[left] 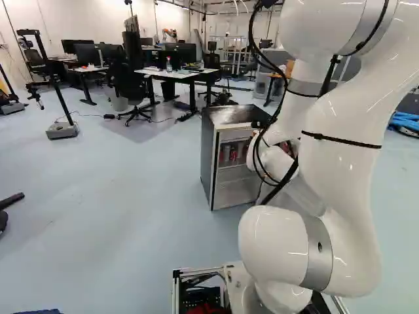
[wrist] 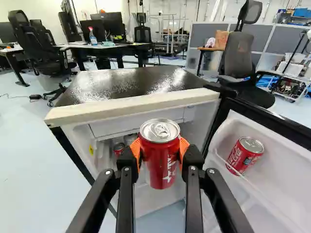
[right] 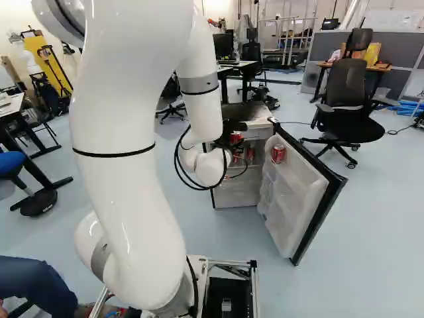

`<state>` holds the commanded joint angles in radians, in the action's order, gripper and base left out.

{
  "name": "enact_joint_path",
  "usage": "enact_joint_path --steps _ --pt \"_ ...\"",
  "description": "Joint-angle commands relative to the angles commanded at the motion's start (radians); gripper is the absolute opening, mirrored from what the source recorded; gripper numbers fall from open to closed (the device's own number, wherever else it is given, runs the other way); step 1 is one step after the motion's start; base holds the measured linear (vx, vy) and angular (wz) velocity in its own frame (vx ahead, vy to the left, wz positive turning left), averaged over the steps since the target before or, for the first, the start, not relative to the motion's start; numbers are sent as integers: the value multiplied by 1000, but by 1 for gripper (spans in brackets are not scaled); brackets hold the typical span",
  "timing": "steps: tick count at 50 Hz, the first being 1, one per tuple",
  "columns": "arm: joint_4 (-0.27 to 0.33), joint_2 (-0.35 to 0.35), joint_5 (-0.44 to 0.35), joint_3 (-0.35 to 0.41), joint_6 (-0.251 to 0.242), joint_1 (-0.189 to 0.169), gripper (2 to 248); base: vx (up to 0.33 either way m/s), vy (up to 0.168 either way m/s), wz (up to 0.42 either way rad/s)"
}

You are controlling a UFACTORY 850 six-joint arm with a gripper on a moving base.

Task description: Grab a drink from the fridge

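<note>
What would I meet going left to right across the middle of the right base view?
Blue stool → white arm → fridge body → red can in the open door → black office chair.

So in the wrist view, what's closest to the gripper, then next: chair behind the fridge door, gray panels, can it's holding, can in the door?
1. Held can: in the gripper, between its fingers.
2. Door can: on a shelf in the open door.
3. Chair: just past the door.
4. Gray panels: behind the chair.
</note>
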<state>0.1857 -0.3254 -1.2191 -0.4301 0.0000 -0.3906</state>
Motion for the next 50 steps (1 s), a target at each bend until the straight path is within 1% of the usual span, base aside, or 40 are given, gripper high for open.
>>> enact_joint_path --steps 17,36,50 --pt "0 29 29 -17 0 7 97 0 0 0" --pt "0 3 71 -51 0 15 97 0 0 0" --pt "0 15 104 -70 0 21 97 0 0 0"
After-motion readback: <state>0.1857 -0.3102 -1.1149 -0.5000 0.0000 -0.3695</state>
